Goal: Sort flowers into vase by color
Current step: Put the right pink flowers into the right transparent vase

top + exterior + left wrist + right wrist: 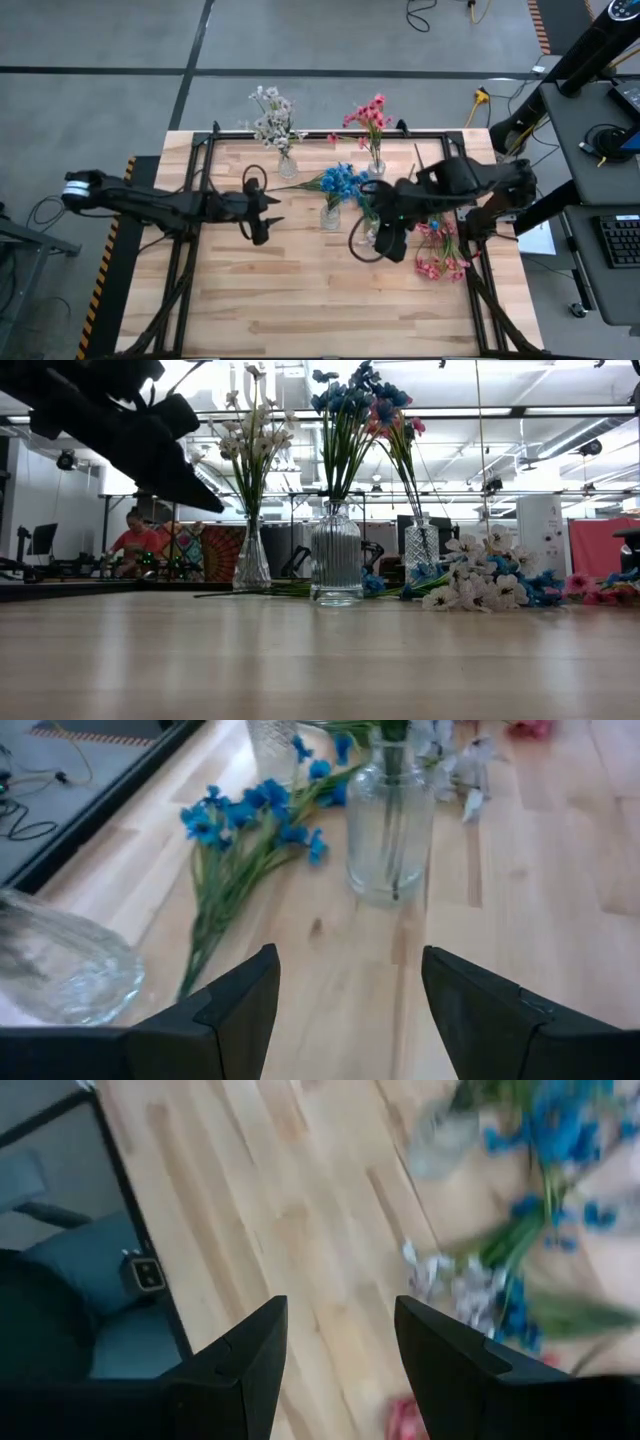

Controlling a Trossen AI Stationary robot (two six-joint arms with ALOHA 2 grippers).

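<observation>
Blue flowers (250,830) beyond parted left fingers (245,1010)

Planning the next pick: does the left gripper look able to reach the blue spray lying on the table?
Probably yes. The left gripper is open and empty, and the loose blue spray lies just ahead, beside the middle vase, with bare wood between.

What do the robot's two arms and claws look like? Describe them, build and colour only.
Both arms are dark, nearly black, built of jointed segments. The left arm has a pale, light-coloured cap at its outer end, and a dark cable loops near its wrist. The right arm looks bulkier, with a cable loop hanging below. Each claw, left and right, has two flat, wedge-shaped black fingers.
</observation>
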